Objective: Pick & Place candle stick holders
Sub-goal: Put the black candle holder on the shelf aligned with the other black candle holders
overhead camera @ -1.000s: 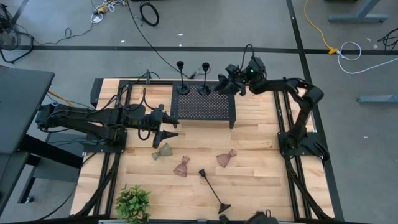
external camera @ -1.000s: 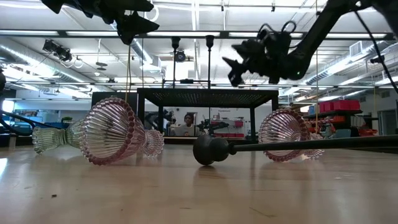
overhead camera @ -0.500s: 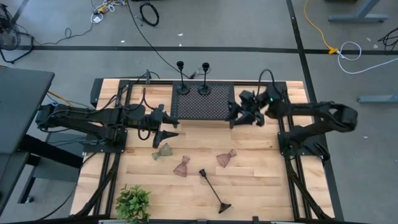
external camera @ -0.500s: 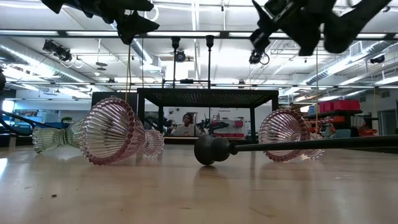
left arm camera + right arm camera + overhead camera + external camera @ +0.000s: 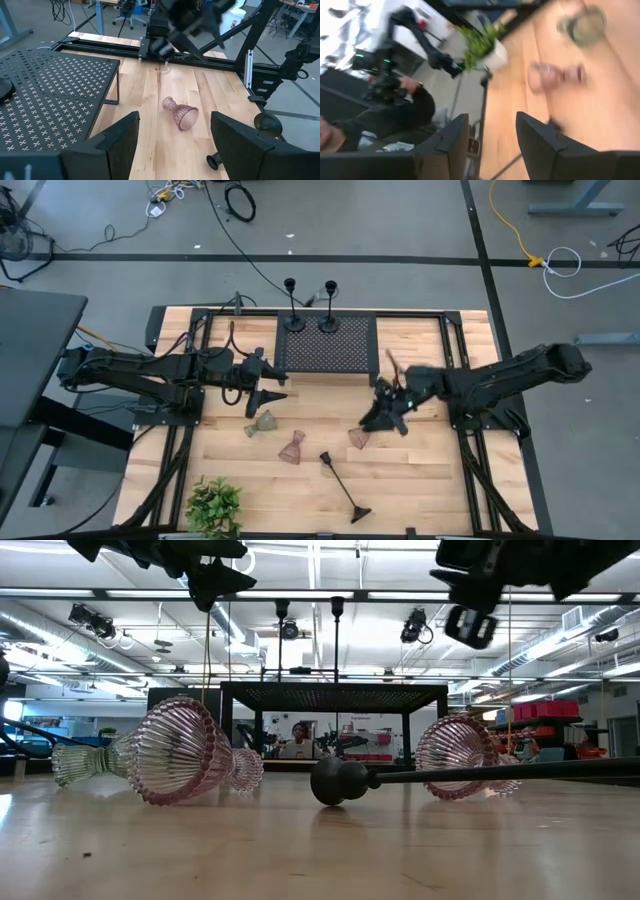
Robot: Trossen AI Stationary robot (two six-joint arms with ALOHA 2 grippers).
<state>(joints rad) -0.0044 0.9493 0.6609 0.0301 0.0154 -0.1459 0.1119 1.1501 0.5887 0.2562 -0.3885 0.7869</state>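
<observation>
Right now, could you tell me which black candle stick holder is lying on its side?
The black holder on the bare wood near the plant; the other two stand upright on the perforated stand.

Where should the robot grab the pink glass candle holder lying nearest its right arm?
Probably at the narrow waist of the pink glass holder, coming straight down from above. It lies on its side, and the flared ribbed ends look too wide. The right pincer hovers open beside it.

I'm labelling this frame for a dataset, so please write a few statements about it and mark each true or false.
1. Two black candle stick holders stand upright on the perforated platform. True.
2. The third black holder also stands upright. False: it lies on the table.
3. The right gripper is above a pink glass holder. True.
4. The left gripper grips the greenish glass holder. False: it is open, holding nothing.
</observation>
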